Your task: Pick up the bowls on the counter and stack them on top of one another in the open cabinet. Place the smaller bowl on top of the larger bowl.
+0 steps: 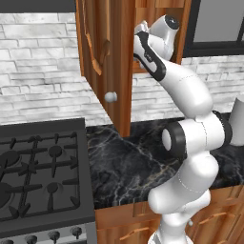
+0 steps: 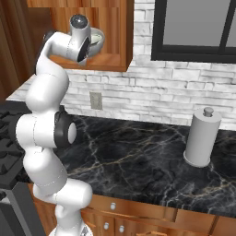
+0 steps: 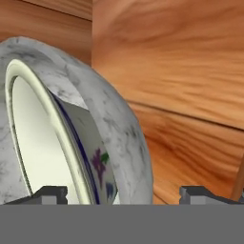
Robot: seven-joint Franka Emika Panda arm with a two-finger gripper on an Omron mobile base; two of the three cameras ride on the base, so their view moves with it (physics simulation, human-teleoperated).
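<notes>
In the hand view the larger bowl (image 3: 121, 128), speckled grey-white, lies on the wooden floor of the cabinet (image 3: 190, 157). The smaller bowl (image 3: 33, 143), cream inside, sits nested in it. My gripper (image 3: 126, 195) is open, its fingertips (image 3: 47, 194) wide apart on either side of the two rims and touching neither. One tip is inside the cream bowl and the other is clear of the grey outer wall. From the right base view the larger bowl (image 2: 98, 42) shows in the cabinet (image 2: 115, 57) just past my hand. The counter (image 2: 138, 152) below holds no bowl.
The cabinet door (image 1: 105, 57) with its round silver knob (image 1: 110, 97) stands open left of my arm. A black gas stove (image 1: 38, 171) lies left of the counter (image 1: 128, 162). A grey cylinder with a top knob (image 2: 201, 137) stands at the right, under a dark window (image 2: 193, 27).
</notes>
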